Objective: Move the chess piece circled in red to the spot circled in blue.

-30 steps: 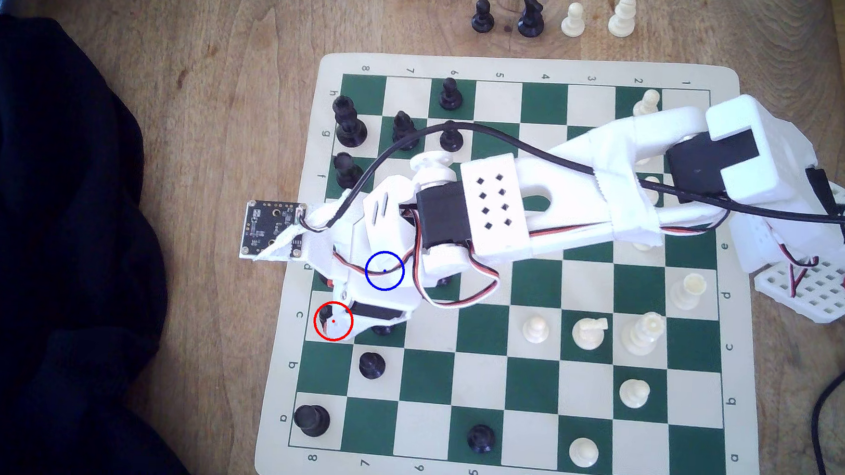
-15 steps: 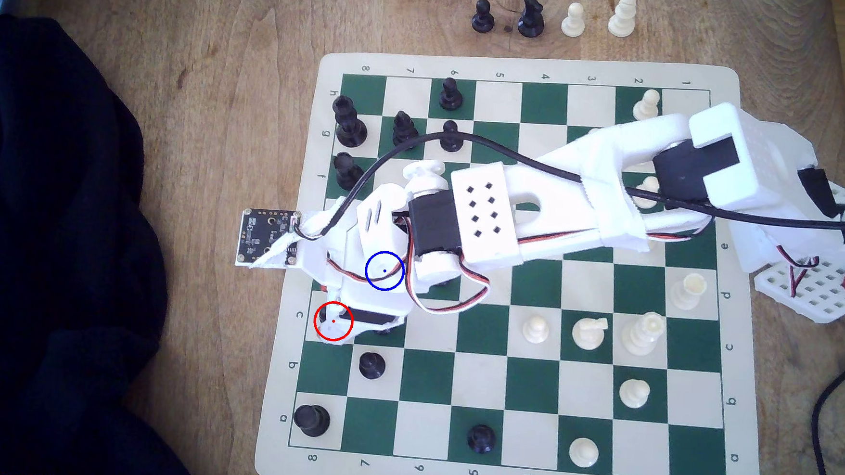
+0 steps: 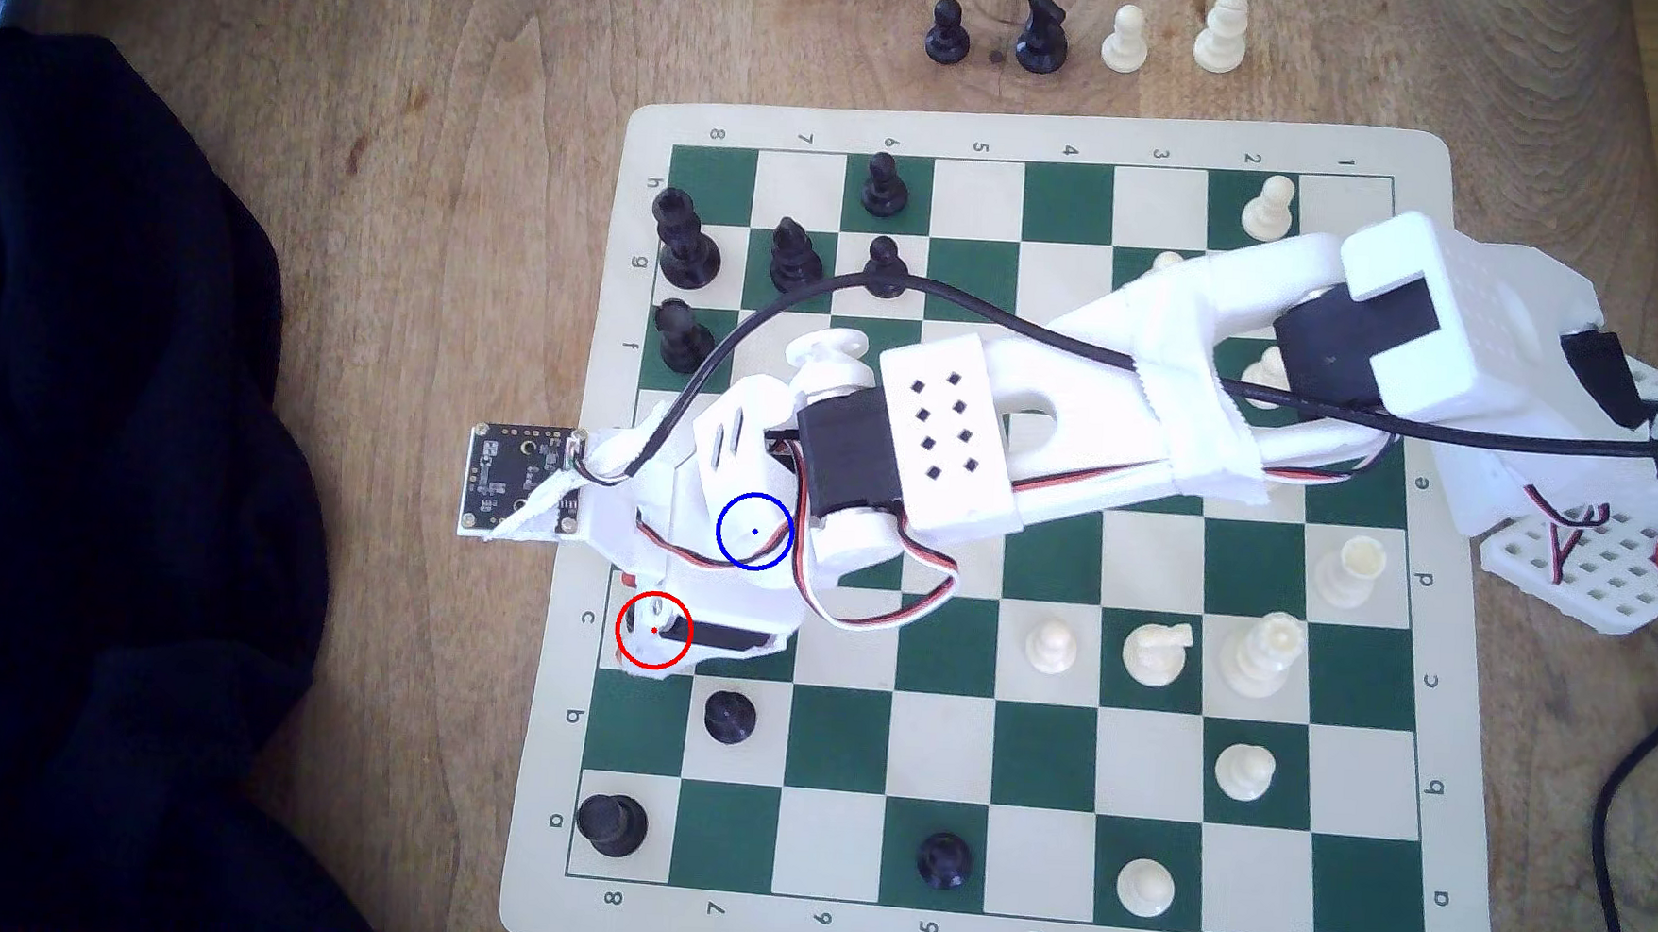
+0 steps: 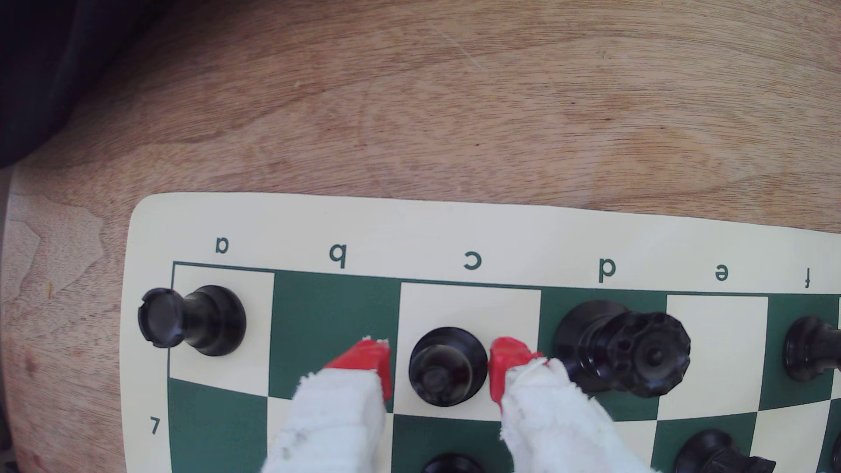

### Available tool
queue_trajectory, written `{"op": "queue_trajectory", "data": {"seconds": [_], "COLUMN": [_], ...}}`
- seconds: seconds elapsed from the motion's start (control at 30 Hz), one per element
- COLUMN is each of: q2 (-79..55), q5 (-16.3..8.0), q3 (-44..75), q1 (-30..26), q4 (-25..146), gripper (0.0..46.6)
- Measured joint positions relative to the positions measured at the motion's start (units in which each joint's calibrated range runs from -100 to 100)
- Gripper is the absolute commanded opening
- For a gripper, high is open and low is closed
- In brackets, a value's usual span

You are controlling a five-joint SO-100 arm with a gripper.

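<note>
The chess piece (image 4: 448, 366), a glossy black bishop, stands upright on the cream c8 square at the board's edge. My gripper (image 4: 441, 368) is lowered around it and open. One red fingertip (image 4: 375, 364) stands a little clear of the piece, and the other is right against its right side. In the exterior view my gripper (image 3: 650, 626) covers the red-ringed square and most of the piece. The blue ring (image 3: 719, 529) that marks the spot falls over my white wrist, which hides the square beneath.
A tall black queen (image 4: 628, 348) stands on d8, close beside one finger. A black rook (image 4: 195, 320) is on a8 and a black pawn (image 3: 729, 716) on b7. Captured pieces (image 3: 1044, 31) sit off the board. A dark cloth (image 3: 101, 408) covers the table at the exterior view's left.
The arm has swung slightly towards the exterior view's lower left. The gripper has settled further down over the red-ringed square. No piece has moved.
</note>
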State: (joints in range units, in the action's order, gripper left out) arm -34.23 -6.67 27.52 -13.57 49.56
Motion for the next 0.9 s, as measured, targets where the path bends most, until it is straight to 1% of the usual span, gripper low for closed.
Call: {"op": "queue_trajectory", "data": {"seconds": [0.2, 0.43, 0.47, 0.6, 0.7, 0.77, 0.8, 0.9], "q2": [0.0, 0.0, -0.08, -1.09, -0.92, -0.34, 2.26, 6.54], "q5": [0.0, 0.59, 0.59, 0.59, 0.59, 0.63, 0.88, 1.32], "q3": [0.0, 1.9, 3.43, 16.36, 19.7, 18.89, 14.64, 8.04], "q1": [0.0, 0.0, 0.0, 0.07, 0.07, -0.22, -0.52, -0.96], "q4": [0.0, 0.24, 0.88, 6.93, 10.28, 11.63, 11.55, 9.72], "gripper": [3.1, 2.6, 2.6, 2.6, 2.6, 2.6, 2.6, 2.6]}}
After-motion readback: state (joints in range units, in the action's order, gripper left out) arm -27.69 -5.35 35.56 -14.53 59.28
